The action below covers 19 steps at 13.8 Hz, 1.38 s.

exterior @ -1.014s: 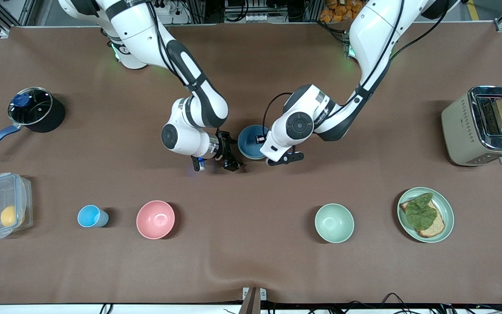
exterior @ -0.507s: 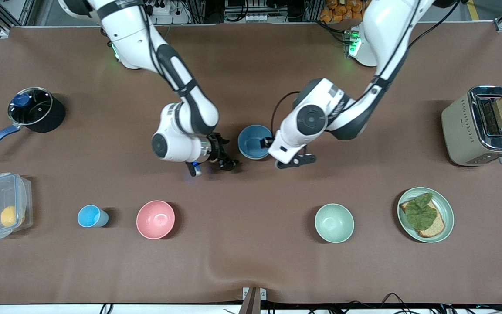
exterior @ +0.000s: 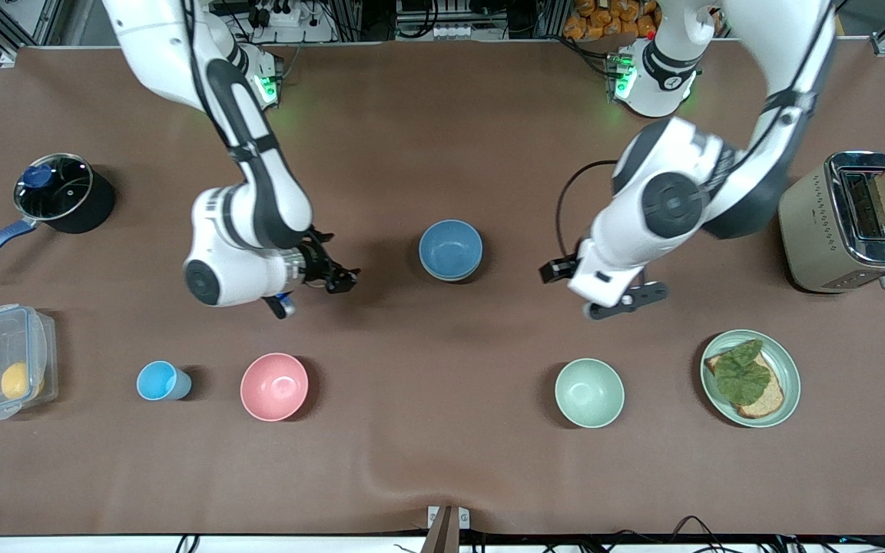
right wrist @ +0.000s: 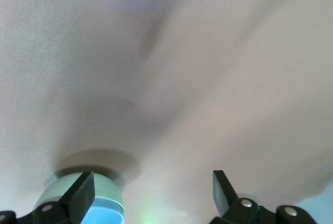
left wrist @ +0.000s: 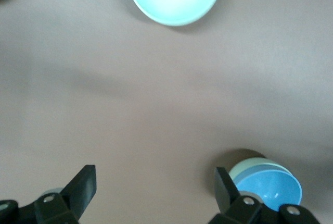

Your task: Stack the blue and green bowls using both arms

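The blue bowl (exterior: 450,247) sits nested inside the green bowl (exterior: 449,277) at the middle of the table; only the green bowl's rim and wall show under it. My left gripper (exterior: 556,270) is open and empty over bare table, apart from the stack toward the left arm's end. My right gripper (exterior: 340,278) is open and empty over bare table, toward the right arm's end. The left wrist view shows the left gripper (left wrist: 154,193) with the blue bowl (left wrist: 270,191) in the green bowl (left wrist: 247,166). The right wrist view shows the right gripper (right wrist: 153,193), the blue bowl (right wrist: 99,218) and the green bowl (right wrist: 96,190).
Nearer the front camera stand a paler mint bowl (exterior: 589,392), a pink bowl (exterior: 274,386), a light-blue cup (exterior: 162,381), a green plate (exterior: 794,380) with toast and a clear container (exterior: 4,361). A toaster (exterior: 819,223) and a pot (exterior: 66,192) stand at the table's ends.
Both grippers have drawn away from the stacked bowls, the left toward the left arm's end and the right toward the right arm's end. The stack has not moved.
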Each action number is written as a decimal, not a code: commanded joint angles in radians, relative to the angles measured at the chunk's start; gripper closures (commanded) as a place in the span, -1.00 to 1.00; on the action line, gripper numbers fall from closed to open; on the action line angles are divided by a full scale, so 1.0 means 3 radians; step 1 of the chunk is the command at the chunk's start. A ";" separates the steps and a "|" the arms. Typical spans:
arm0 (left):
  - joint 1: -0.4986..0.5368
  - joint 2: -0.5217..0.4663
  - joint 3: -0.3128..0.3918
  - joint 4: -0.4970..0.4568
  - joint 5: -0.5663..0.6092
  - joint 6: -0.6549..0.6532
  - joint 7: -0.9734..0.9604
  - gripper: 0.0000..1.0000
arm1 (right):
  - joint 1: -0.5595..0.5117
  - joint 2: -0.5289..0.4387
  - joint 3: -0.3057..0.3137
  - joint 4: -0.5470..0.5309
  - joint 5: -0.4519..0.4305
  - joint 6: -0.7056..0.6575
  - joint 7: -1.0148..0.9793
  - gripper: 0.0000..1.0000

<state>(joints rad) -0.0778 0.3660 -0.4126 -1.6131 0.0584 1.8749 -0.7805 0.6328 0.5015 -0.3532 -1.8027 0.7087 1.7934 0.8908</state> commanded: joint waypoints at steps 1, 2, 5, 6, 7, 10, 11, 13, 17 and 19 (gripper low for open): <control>0.0187 -0.0177 -0.0026 0.0059 0.0107 -0.0190 0.0228 -1.00 | 0.0002 -0.0127 -0.0259 -0.0020 -0.0082 -0.0316 -0.0335 -1.00; 0.0269 -0.0212 -0.0026 0.0100 0.0107 -0.0286 0.0406 -1.00 | 0.0002 -0.0138 -0.0361 0.0016 -0.0107 -0.0470 -0.0457 -1.00; 0.0458 -0.0335 -0.0026 0.0100 0.0107 -0.0405 0.0740 -1.00 | -0.0038 -0.0148 -0.0607 0.0256 -0.0443 -0.0864 -0.0780 -1.00; 0.0459 -0.0341 -0.0026 0.0100 0.0107 -0.0405 0.0740 -1.00 | -0.0114 -0.0163 -0.0633 0.0317 -0.0505 -0.0971 -0.0933 -1.00; 0.0459 -0.0346 -0.0026 0.0100 0.0112 -0.0405 0.0740 -1.00 | -0.0171 -0.0148 -0.0744 0.0435 -0.0516 -0.1124 -0.1116 -1.00; 0.0504 -0.0427 -0.0021 0.0090 0.0112 -0.0562 0.0929 -1.00 | -0.0497 -0.0153 -0.0822 0.0584 -0.0694 -0.1253 -0.1837 -1.00; 0.0530 -0.0443 -0.0021 0.0085 0.0112 -0.0624 0.0970 -1.00 | -0.0630 -0.0153 -0.0822 0.0589 -0.0741 -0.1253 -0.2148 -1.00; 0.0535 -0.0514 0.0010 0.0059 0.0107 -0.0660 0.1067 -1.00 | -0.0815 -0.0163 -0.0837 0.0645 -0.0802 -0.1243 -0.2640 -1.00; -0.0062 -0.0811 0.0872 0.0029 0.0056 -0.0993 0.1675 -1.00 | -0.1315 -0.0423 -0.0491 0.1110 -0.1093 -0.1258 -0.2734 -1.00; -0.0078 -0.0959 0.0940 -0.0007 0.0046 -0.1064 0.1788 -1.00 | -0.1622 -0.0628 -0.0027 0.1131 -0.1318 -0.1228 -0.2759 -1.00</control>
<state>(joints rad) -0.0752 0.1422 -0.1617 -1.5797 0.0687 1.5758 -0.2833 0.2342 0.3915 -0.4940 -1.4661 0.3855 1.4266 0.0627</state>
